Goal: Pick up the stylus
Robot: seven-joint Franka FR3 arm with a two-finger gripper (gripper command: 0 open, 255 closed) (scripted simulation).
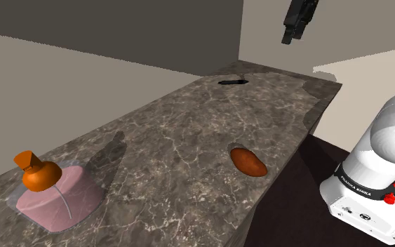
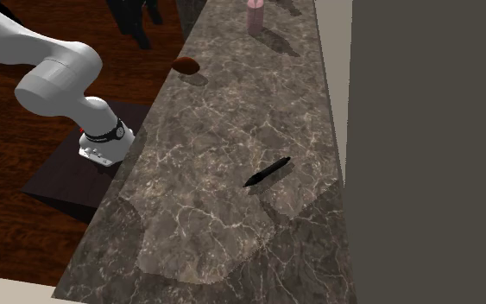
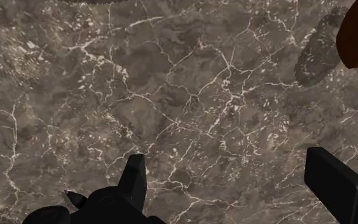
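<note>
Shoulder view: the gripper (image 1: 295, 24) hangs high above the tabletop (image 1: 189, 133), probably poised ahead of an approach. The dark stylus (image 1: 232, 81) lies flat near the far end. Second exterior view: the stylus rests near the wall side, well apart from the gripper. Wrist view: the fingers (image 3: 136, 178) stand spread apart, holding nothing.
</note>
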